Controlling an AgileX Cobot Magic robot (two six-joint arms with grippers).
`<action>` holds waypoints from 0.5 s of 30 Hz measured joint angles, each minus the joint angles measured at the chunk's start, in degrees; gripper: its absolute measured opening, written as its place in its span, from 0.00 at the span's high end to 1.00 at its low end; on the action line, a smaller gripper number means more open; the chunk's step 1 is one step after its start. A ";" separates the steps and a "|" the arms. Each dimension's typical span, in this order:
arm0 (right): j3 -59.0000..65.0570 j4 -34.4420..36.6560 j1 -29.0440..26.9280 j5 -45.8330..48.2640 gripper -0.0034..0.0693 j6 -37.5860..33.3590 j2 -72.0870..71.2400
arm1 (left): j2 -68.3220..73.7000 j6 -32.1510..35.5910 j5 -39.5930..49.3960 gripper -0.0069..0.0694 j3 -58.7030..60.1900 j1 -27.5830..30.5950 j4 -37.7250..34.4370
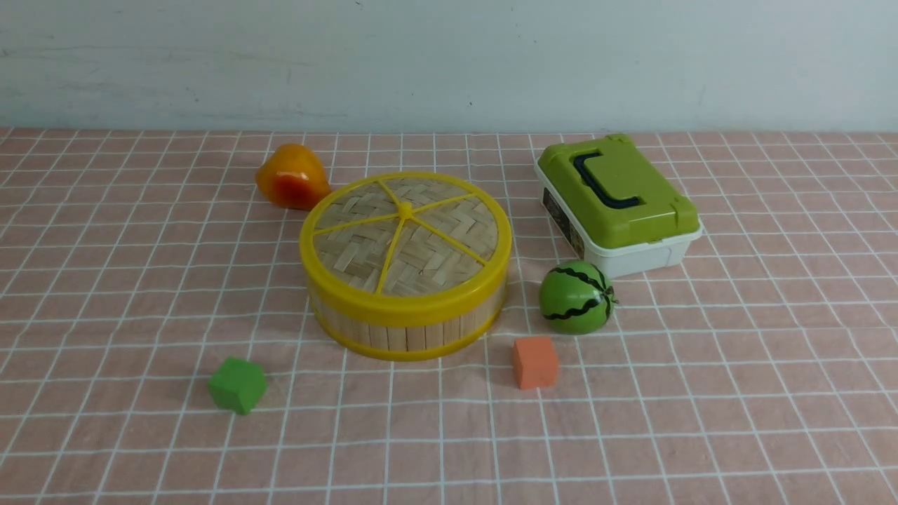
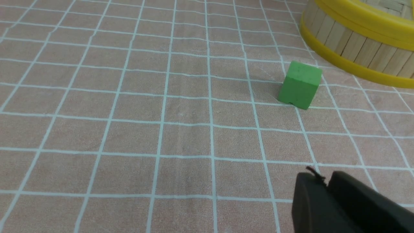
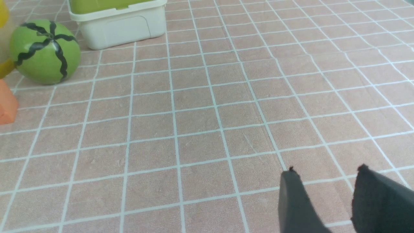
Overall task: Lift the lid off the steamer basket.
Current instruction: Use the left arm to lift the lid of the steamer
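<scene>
The steamer basket (image 1: pixel 407 331) stands mid-table, its bamboo-slat wall between yellow rims. The lid (image 1: pixel 405 235), woven bamboo with yellow spokes and a small centre knob, sits flat on top of it. Neither arm shows in the front view. In the left wrist view my left gripper (image 2: pixel 325 178) hovers over the cloth with its fingers pressed together and nothing in them; the basket (image 2: pixel 355 48) lies well beyond it, past a green cube (image 2: pixel 300 84). My right gripper (image 3: pixel 326 171) is open and empty over bare cloth, far from the basket.
A green cube (image 1: pixel 237 384) and an orange cube (image 1: pixel 534 361) lie in front of the basket. A toy watermelon (image 1: pixel 575 297) sits to its right, before a white box with a green lid (image 1: pixel 617 203). An orange-yellow fruit (image 1: pixel 291 177) touches the basket's back left.
</scene>
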 joint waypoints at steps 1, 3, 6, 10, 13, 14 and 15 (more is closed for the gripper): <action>0.00 0.00 0.00 0.00 0.62 0.00 0.00 | 0.00 0.00 0.00 0.82 0.00 0.00 0.00; 0.00 0.00 0.00 0.00 0.62 0.00 0.00 | 0.00 0.00 0.00 0.82 0.00 0.00 0.00; 0.00 0.00 0.00 0.00 0.62 0.00 0.00 | 0.00 0.00 0.00 0.81 0.00 0.00 0.00; 0.00 0.00 0.00 0.00 0.62 0.00 0.00 | 0.00 0.00 0.00 0.81 0.00 0.00 0.00; 0.00 0.00 0.00 0.00 0.62 0.00 0.00 | 0.00 0.00 0.00 0.80 0.00 0.00 0.00; 0.00 0.00 0.00 0.00 0.62 0.00 0.00 | 0.00 0.00 0.00 0.80 0.00 0.00 0.00; 0.00 0.00 0.00 0.00 0.62 0.00 0.00 | 0.00 0.00 0.00 0.80 0.00 0.00 0.00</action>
